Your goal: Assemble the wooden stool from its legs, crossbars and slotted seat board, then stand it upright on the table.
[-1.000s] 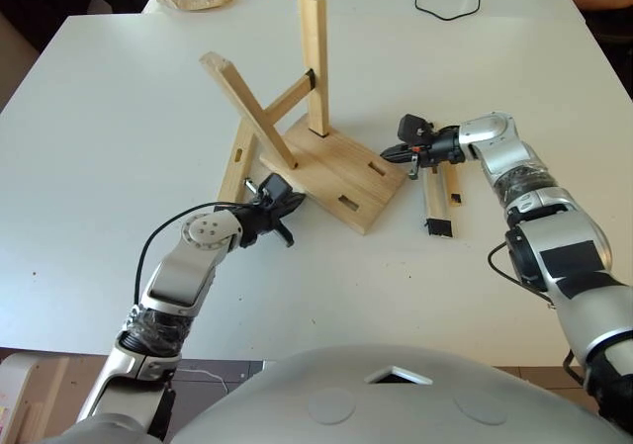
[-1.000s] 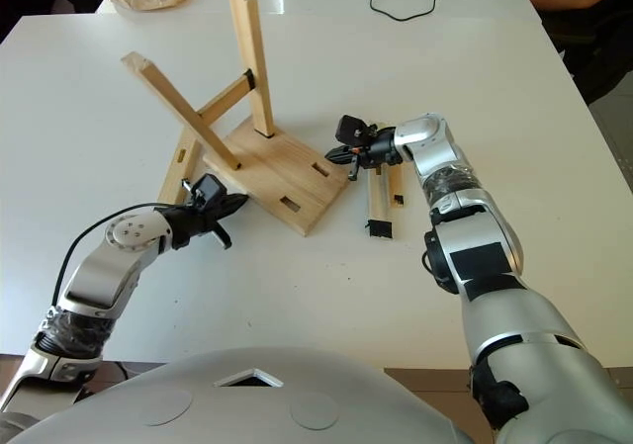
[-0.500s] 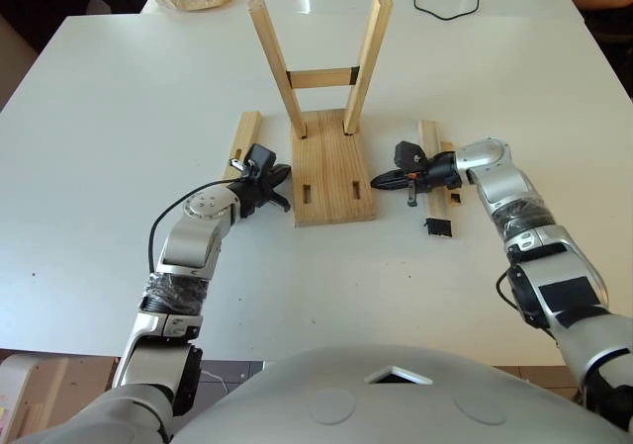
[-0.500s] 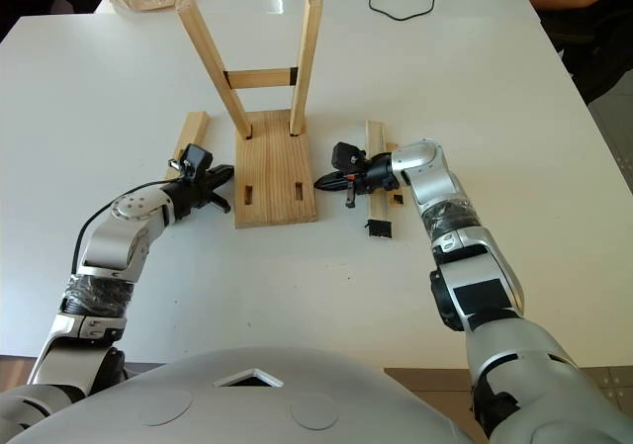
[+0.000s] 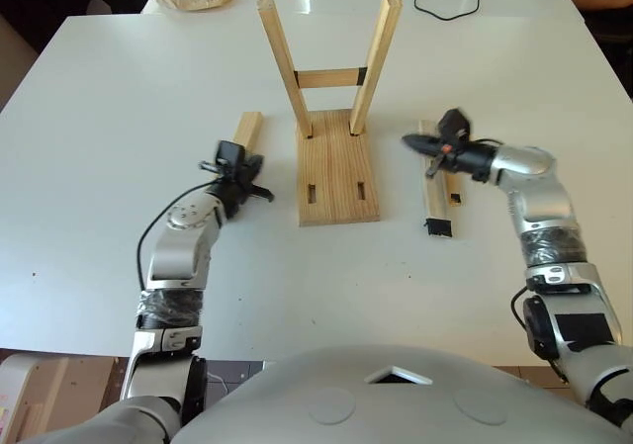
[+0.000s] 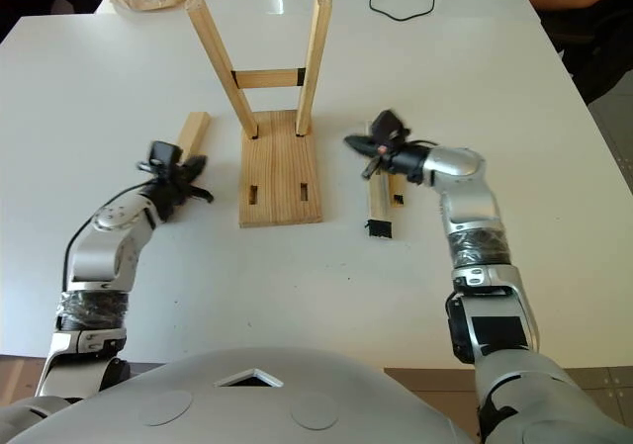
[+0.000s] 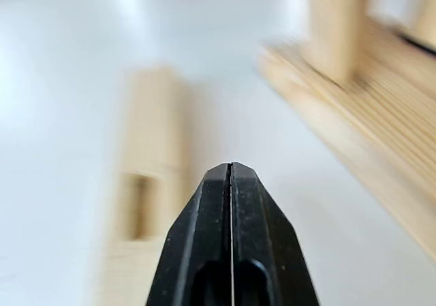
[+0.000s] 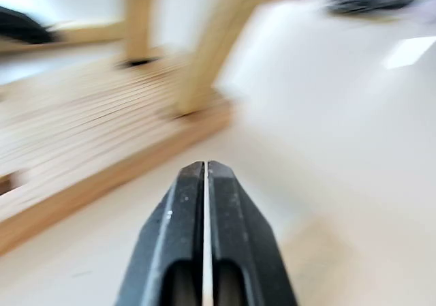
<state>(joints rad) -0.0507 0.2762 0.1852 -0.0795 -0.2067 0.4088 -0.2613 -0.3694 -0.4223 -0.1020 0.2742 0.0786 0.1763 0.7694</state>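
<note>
Two legs [image 5: 285, 63] joined by a crossbar [image 5: 329, 78] stand slotted in your seat board [image 5: 336, 172], which lies flat on the table [image 5: 119, 88]. Your left gripper [image 7: 231, 173] is pressed together, empty, near the loose leg [image 5: 245, 131]; your right gripper [image 8: 205, 170], likewise pressed together, hovers over the spare pieces [image 5: 433, 192].

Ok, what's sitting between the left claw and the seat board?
Nothing: only bare white table separates the left claw from the seat board, as the left eye view shows.
</note>
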